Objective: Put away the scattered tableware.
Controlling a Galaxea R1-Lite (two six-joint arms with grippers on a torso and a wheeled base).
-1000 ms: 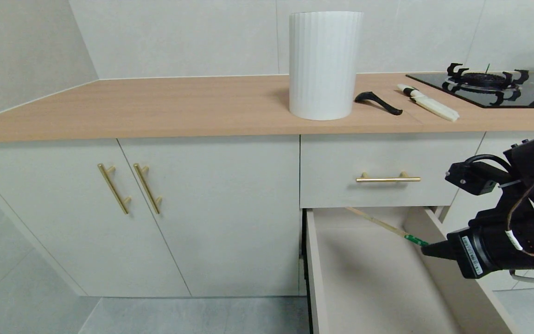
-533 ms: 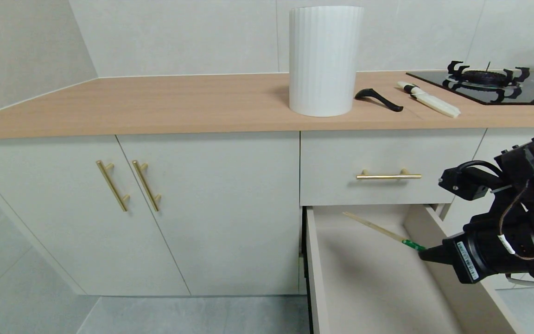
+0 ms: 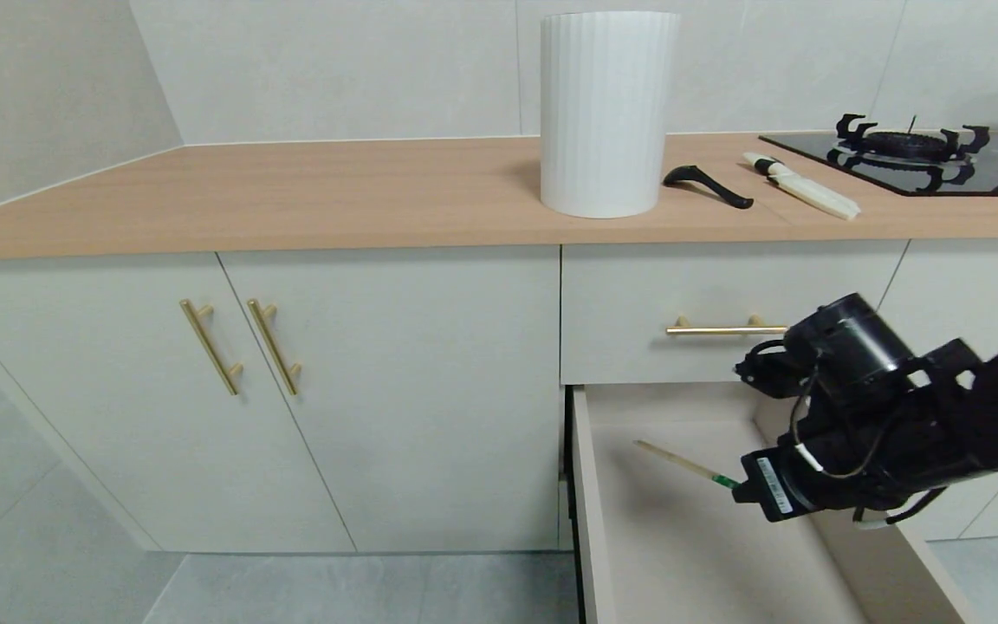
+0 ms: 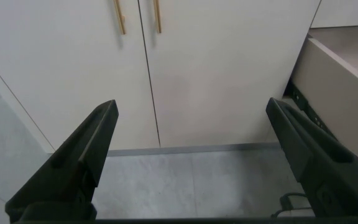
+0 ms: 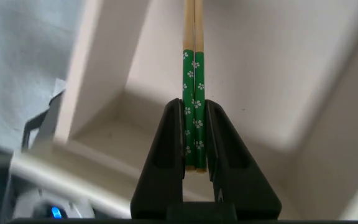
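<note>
Head view: right gripper [image 3: 743, 492] low over the open drawer [image 3: 592, 511], clamped on the green-patterned end of a pair of chopsticks [image 3: 681, 462]; bare wooden tips angled up and toward the drawer's back, hanging above the drawer floor, whether touching it impossible to tell; directly above, a closed drawer front with a gold bar handle [image 3: 724, 329]; beside it, two cabinet doors with slanted gold handles [image 3: 213, 351].

On the wooden countertop [image 3: 291, 191]: a tall white ribbed canister [image 3: 607, 113]; just beside it a black curved utensil [image 3: 707, 188]; near that, a pale knife-like piece [image 3: 802, 193], lying flat; farther along, a black gas hob [image 3: 906, 156].

Right wrist view: same gripper [image 5: 194, 118] pinched narrow around the two chopsticks [image 5: 194, 37], held side by side and parallel, green flowered part between the black fingers [image 5: 163, 149], plain wood reaching out over the drawer's pale inside corner.

Left wrist view: left gripper [image 4: 191, 112] spread wide, holding nothing; beyond it the lower cabinet doors, grey floor tiles and the side of the pulled-out drawer [image 4: 328, 81].
</note>
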